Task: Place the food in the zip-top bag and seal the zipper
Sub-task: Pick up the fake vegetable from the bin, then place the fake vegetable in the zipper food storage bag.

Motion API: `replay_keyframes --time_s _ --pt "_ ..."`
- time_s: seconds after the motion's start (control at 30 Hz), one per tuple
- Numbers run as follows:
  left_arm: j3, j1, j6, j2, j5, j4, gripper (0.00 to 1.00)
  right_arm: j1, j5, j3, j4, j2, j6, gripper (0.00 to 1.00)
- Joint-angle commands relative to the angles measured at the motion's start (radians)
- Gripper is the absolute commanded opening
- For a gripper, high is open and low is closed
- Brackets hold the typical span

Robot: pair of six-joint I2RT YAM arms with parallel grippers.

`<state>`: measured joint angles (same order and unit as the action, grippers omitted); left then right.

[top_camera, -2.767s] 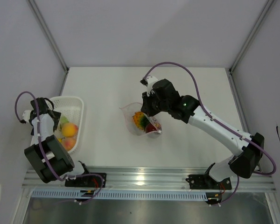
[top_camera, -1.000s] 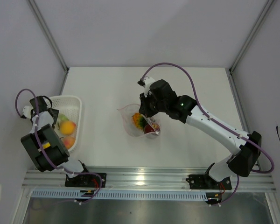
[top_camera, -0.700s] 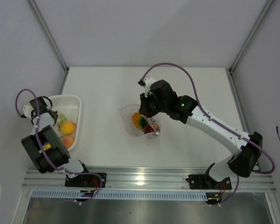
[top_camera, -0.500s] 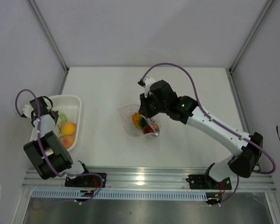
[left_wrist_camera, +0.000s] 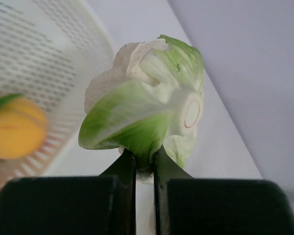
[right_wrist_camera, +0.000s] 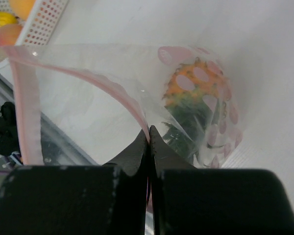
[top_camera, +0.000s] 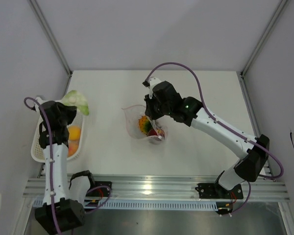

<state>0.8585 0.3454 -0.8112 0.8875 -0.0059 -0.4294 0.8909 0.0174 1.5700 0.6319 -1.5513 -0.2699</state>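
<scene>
Left hand (left_wrist_camera: 144, 164) grips the leafy piece (left_wrist_camera: 147, 112); aim squarely into the zip-top bag (right_wrist_camera: 88, 88) the right hand (right_wrist_camera: 148, 142) pinches open.

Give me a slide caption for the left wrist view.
Left claw grips a toy cauliflower, white basket behind.

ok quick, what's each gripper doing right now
Left gripper: shut on the leafy piece.
Right gripper: shut on the zip-top bag at its zipper.
</scene>
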Motion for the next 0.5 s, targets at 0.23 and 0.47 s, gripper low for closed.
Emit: replay_keyframes --time_s 0.23,0.47 --pt "0.057 -0.284 -0.060 -0.261 0.470 -0.061 0.01 -0.003 0.157 0.044 0.012 -0.036 0.029 0.00" --pt "0.079 -0.387 -0.127 -0.335 0.678 -0.031 0.00 0.013 0.200 0.067 0.020 -0.050 0.026 0.00"
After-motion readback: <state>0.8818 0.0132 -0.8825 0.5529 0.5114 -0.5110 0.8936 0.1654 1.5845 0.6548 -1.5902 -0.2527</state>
